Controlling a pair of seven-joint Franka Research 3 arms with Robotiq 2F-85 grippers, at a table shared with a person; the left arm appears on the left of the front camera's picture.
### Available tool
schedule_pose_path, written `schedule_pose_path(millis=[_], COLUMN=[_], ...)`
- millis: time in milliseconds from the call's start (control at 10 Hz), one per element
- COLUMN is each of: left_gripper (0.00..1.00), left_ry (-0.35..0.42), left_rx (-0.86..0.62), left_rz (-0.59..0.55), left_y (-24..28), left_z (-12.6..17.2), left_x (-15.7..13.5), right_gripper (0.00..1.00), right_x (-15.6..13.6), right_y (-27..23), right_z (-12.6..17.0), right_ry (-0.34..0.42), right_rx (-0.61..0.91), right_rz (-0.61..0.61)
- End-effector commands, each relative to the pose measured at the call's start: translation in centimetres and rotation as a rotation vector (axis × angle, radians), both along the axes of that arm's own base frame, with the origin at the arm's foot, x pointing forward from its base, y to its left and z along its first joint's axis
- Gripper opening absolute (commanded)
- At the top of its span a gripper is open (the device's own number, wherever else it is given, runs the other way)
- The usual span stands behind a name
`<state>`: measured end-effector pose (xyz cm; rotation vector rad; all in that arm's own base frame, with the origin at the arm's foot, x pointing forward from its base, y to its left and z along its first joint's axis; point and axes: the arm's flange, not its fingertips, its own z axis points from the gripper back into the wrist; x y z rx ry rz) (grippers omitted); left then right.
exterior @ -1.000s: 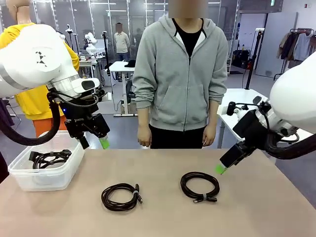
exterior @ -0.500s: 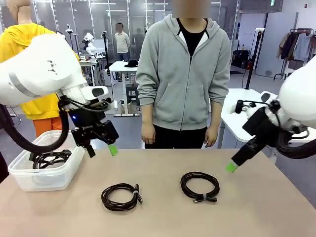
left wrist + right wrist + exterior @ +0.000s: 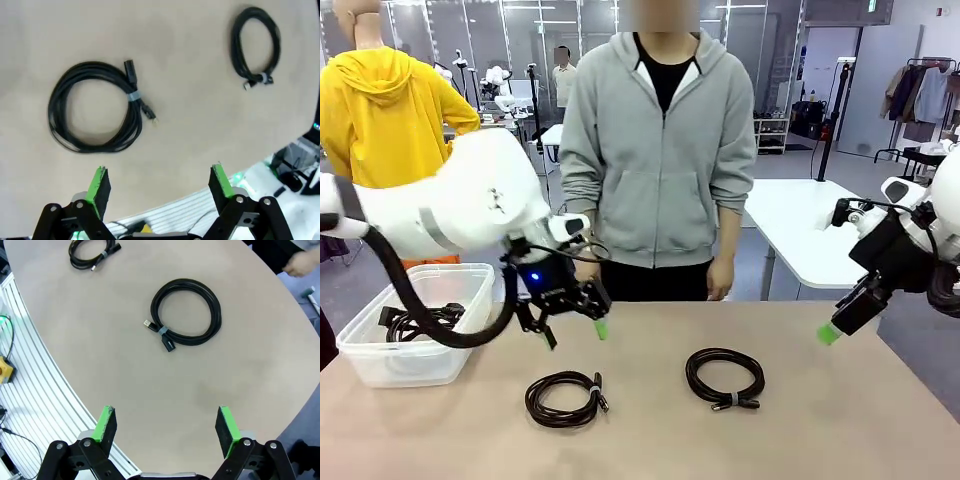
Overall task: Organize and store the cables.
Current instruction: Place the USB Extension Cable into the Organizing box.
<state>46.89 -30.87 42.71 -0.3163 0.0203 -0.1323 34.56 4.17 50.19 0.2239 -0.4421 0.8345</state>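
Two black coiled cables lie on the tan table (image 3: 650, 445): a left coil (image 3: 565, 398) and a right coil (image 3: 724, 377). A third cable (image 3: 420, 320) rests in the clear plastic bin (image 3: 380, 365) at the left. My left gripper (image 3: 576, 333) hangs open just above and behind the left coil, nothing between its green pads; its wrist view has that coil (image 3: 135, 117) ahead of the gripper (image 3: 160, 172) and the other coil (image 3: 236, 47) farther off. My right gripper (image 3: 828, 333) hovers open at the table's right side, well away from the right coil (image 3: 216, 315).
A person in a grey hoodie (image 3: 655, 150) stands at the far edge, hands down, both hands (image 3: 302, 262) near the middle of that edge. The bin sits at the table's left edge. A white side table (image 3: 800, 220) stands behind on the right.
My left arm swung right and down from beside the bin to just above the left coil. My right arm pulled back to the right, away from the right coil. The person shifted left.
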Motion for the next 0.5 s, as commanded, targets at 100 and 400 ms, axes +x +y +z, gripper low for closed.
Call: schedule_pose_path(millis=[100, 400], left_gripper=[1.0, 1.0], left_ry=[-0.004, 0.049], left_rx=[0.138, 0.2], left_rz=[0.123, 0.163], left_y=[-4.6, -5.8], left_z=[-3.4, -5.7], left_x=[3.8, 4.1], right_gripper=[1.0, 1.0], right_x=[-0.2, -0.2], right_y=[0.8, 0.8], right_z=[0.1, 0.1], right_ry=[0.017, 0.017], right_rx=[0.003, 0.003], right_rz=[-0.027, -0.027])
